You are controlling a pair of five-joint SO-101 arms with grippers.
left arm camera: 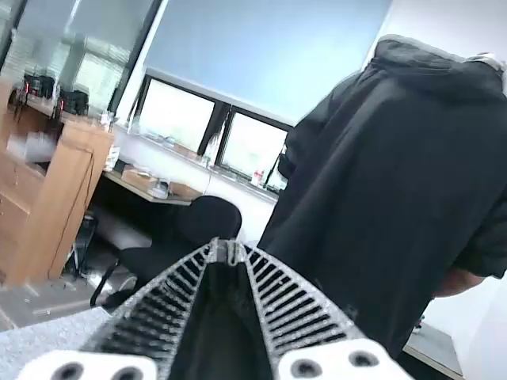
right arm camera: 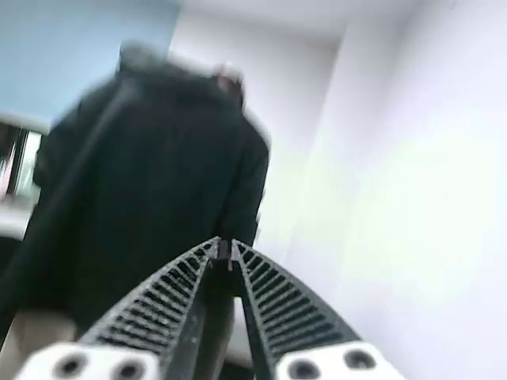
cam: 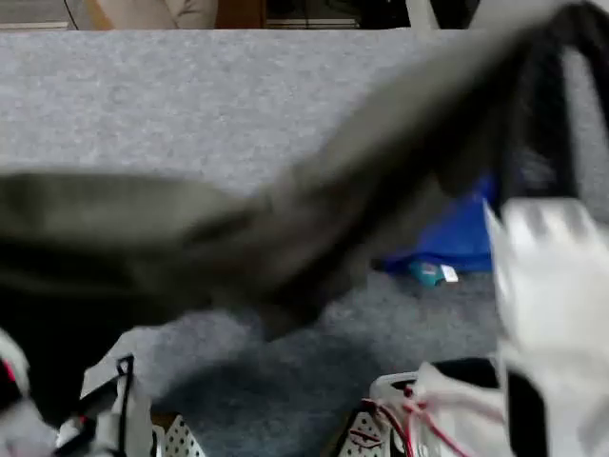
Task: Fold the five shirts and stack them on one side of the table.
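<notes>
A dark grey shirt point(cam: 362, 190) hangs in the air close under the high camera, stretched from the lower left to the upper right and blurred. My left gripper point(left arm camera: 227, 249) points up into the room, its fingers meeting at the tips with dark cloth point(left arm camera: 210, 332) between them. My right gripper point(right arm camera: 223, 247) is also raised and shut, with a dark strip in the narrow gap. A blue shirt point(cam: 457, 233) lies on the grey table point(cam: 190, 95) at the right, partly hidden by the lifted shirt.
A white arm body point(cam: 542, 286) stands at the right and arm bases point(cam: 400, 419) sit along the near edge. A small teal piece with a white tag point(cam: 430, 274) lies by the blue shirt. The far half of the table is bare grey felt.
</notes>
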